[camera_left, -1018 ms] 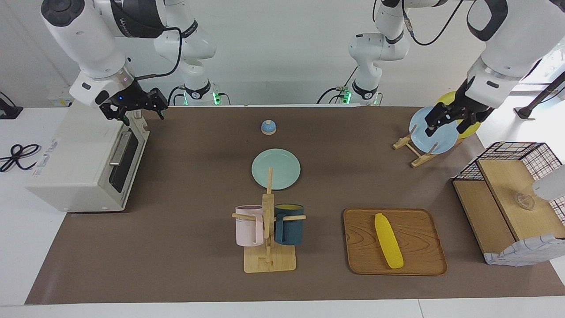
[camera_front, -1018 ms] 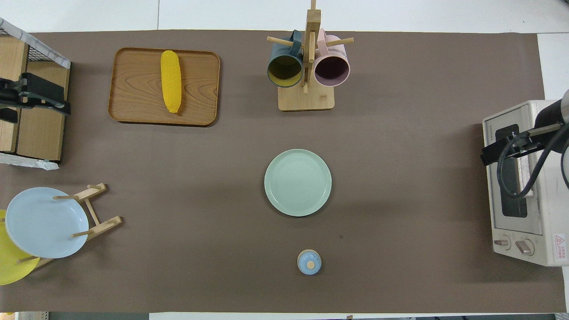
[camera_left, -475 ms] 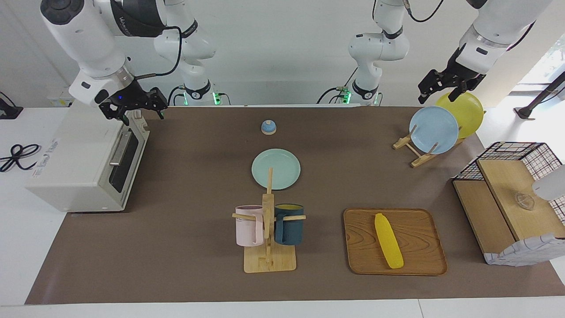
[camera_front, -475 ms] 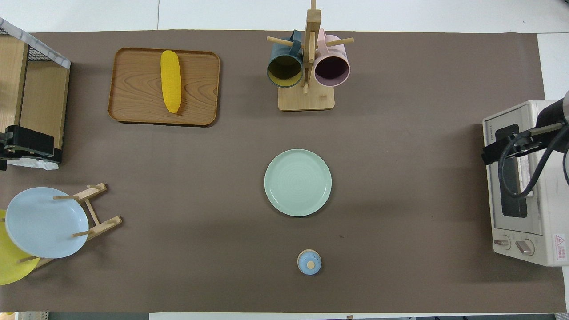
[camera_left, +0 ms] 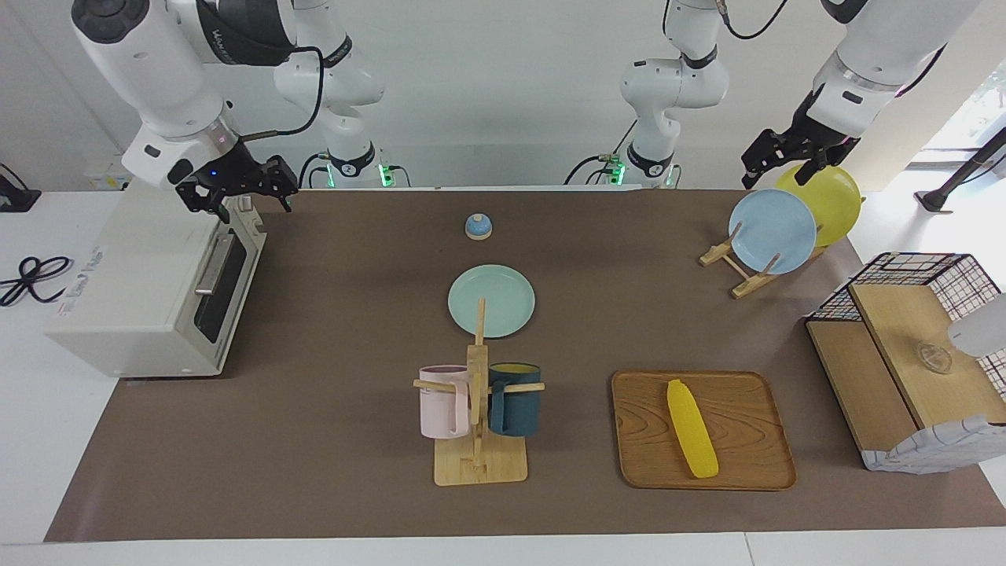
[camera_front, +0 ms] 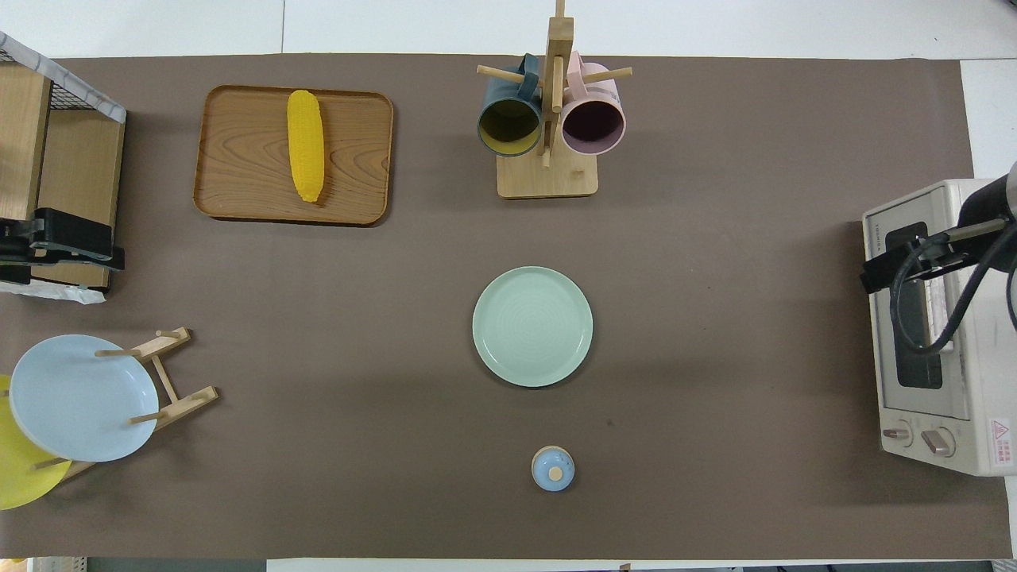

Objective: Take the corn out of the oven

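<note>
Corn (camera_left: pixel 692 428) lies on a wooden tray (camera_left: pixel 747 464) on the counter (camera_left: pixel 330 440), well apart from the oven (camera_left: pixel 134 291) at the right arm's end, whose door we see closed. We find the right gripper (camera_left: pixel 236 192) spread and empty over the oven's top edge, and the left gripper (camera_left: pixel 782 157) likewise released near the wooden shelf.
</note>
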Tool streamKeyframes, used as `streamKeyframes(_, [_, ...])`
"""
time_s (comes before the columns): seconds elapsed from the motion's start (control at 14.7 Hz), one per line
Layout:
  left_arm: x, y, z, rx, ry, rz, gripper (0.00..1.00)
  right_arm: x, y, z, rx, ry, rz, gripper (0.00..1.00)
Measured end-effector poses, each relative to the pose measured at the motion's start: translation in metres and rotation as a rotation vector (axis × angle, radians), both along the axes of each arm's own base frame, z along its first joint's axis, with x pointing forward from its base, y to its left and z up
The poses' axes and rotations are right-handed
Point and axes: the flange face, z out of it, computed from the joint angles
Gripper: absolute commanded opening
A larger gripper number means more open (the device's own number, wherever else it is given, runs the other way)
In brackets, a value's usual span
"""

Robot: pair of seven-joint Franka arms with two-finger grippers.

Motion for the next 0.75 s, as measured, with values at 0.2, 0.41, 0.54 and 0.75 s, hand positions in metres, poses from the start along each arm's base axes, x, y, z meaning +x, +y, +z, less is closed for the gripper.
streamKeyframes(0.2, [0.0032,-0.0004,-0.0006,0.0,-0.004,0.0,1.0,0.0001,-0.0012,0.0008,0.0,-0.002,-0.003,1.0])
streamKeyframes(0.41, [0.0029,-0.0014,0.0024,0.001,-0.009,-0.002,1.0,0.0001,-0.0019,0.0008,0.0,-0.002,-0.006,1.0])
streamKeyframes(0.54, [0.003,-0.0007,0.0023,0.022,-0.011,-0.014,1.0,0.0001,-0.0019,0.0009,-0.001,-0.002,-0.007,1.0])
streamKeyframes(0.75, [0.0028,-0.0031,0.0023,0.038,-0.013,-0.035,1.0,0.0001,-0.0028,0.0011,-0.004,-0.003,-0.029,1.0])
